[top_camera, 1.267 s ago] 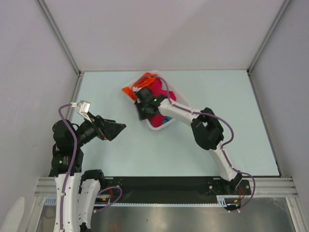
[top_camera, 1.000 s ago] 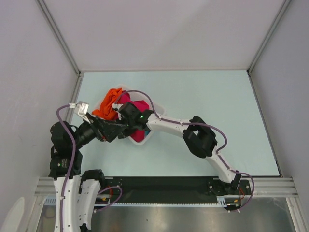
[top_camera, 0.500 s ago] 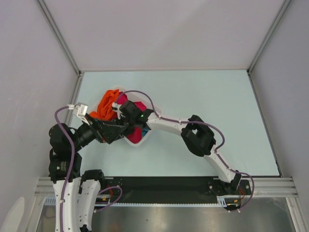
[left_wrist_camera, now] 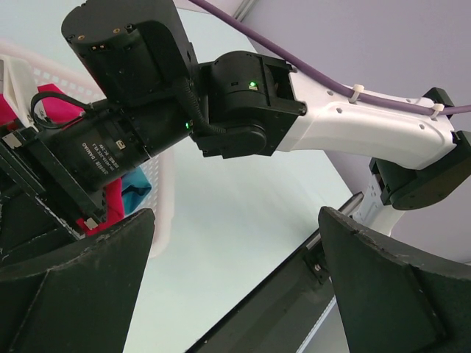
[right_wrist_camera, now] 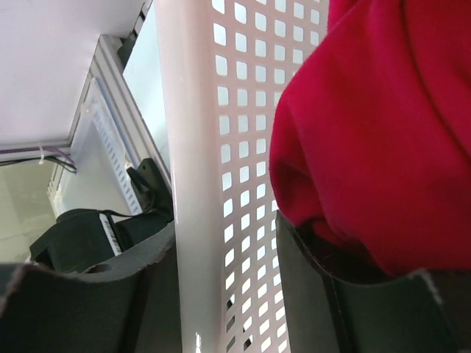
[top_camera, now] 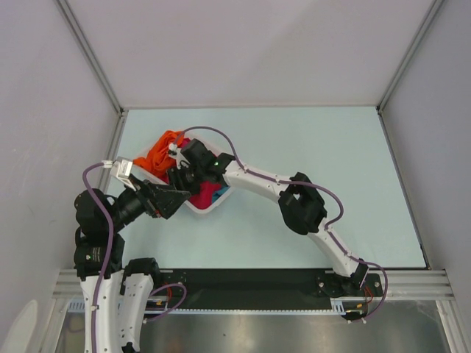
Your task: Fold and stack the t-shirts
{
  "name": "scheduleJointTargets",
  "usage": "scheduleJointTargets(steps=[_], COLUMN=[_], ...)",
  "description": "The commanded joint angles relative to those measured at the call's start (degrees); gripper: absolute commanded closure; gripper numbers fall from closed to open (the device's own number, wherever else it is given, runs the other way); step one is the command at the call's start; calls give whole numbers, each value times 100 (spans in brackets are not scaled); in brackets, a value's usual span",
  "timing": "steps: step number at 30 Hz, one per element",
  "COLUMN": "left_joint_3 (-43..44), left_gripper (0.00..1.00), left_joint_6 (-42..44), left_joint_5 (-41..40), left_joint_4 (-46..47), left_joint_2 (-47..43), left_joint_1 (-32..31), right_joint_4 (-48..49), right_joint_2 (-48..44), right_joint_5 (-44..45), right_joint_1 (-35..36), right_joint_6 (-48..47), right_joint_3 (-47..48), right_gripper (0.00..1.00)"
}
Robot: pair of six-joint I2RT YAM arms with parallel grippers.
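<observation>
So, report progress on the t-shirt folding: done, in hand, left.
Done: nothing; the crimson-pink shirt, orange shirt and teal shirt lie bunched in the white basket. In hand: the right gripper has its jaws astride the basket wall, grip unclear; the left gripper hangs open beside it. Left: taking out, folding and stacking all three.

Pale blue table point(top_camera: 331, 147) w/ white mesh basket point(top_camera: 200, 209) on left-centre.

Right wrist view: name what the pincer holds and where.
The white basket's side wall sits between the right pincer's fingers; whether they press it cannot be told. The left pincer holds nothing.
</observation>
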Motion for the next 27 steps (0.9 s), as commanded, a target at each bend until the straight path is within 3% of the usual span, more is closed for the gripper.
scheduleJointTargets(steps=[1,12,16,20,27], left_joint_3=[253,332,332,323,288], left_gripper=[0,0,0,0,0], left_joint_6=[-47,164,164,173,164], left_joint_5=[-85,-182,-209,-217,-208], left_joint_4=[51,-186,-187,-187,-178], left_joint_2=[-45,-45,-36,-36,-44], left_joint_1=[52,52,52,52,52], right_joint_4=[-322,-199,-497,-418,-840], right_joint_2=[50,-108,-204,-319,-73], right_joint_5=[-859,55,1003,1128,1154], right_joint_1=[51,-458,-634,-696,-661], right_joint_6=[573,661,687,669,538], right_joint_3=[154,-908,-1102,-1235,-568], right_gripper=[51,57,58,50,43])
